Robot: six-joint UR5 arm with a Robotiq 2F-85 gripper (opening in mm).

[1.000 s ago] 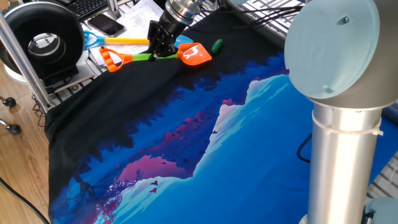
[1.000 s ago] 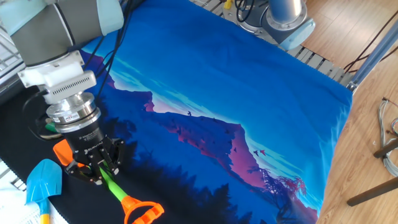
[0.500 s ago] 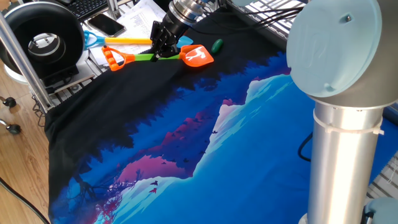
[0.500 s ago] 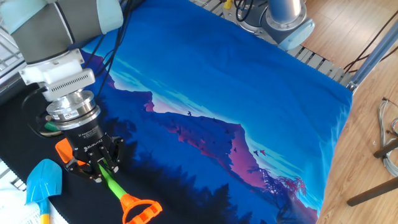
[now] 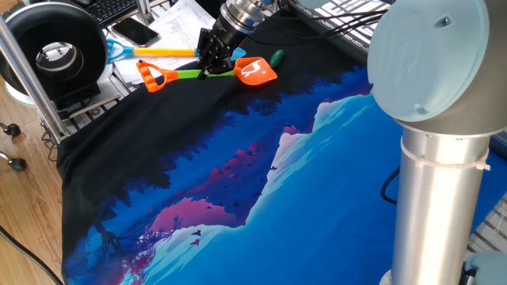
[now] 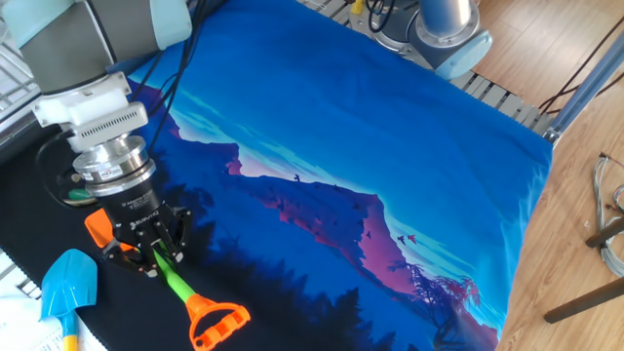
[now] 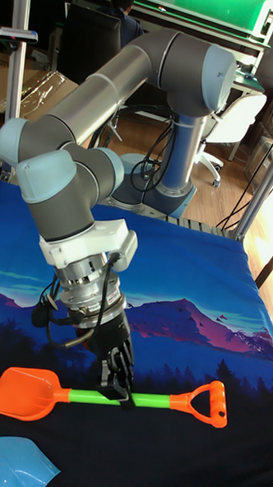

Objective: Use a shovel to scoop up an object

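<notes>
The shovel lies level over the black part of the cloth: orange blade (image 5: 256, 70), lime-green shaft (image 5: 181, 74), orange D handle (image 5: 150, 75). My gripper (image 5: 210, 66) is shut on the shaft around its middle. The other fixed view has the gripper (image 6: 151, 263) over the shaft (image 6: 176, 286), with the handle (image 6: 216, 322) toward the front and the blade (image 6: 97, 227) partly hidden. In the tall view the gripper (image 7: 118, 391) clamps the shaft between blade (image 7: 19, 392) and handle (image 7: 205, 404). The object (image 5: 276, 57), a small dark green oval, lies just beyond the blade tip, apart from it.
A blue-bladed shovel (image 5: 116, 50) with a yellow shaft lies behind the orange one, its blade (image 6: 66, 286) near the cloth edge. A black round device (image 5: 55, 47), a phone (image 5: 135, 32) and papers sit past the table's edge. The arm's grey column (image 5: 444, 182) stands at right.
The gripper has slid the shovel blade-first toward the green object by a few centimetres. The gap between blade tip and object has shrunk. The grip is unchanged.
</notes>
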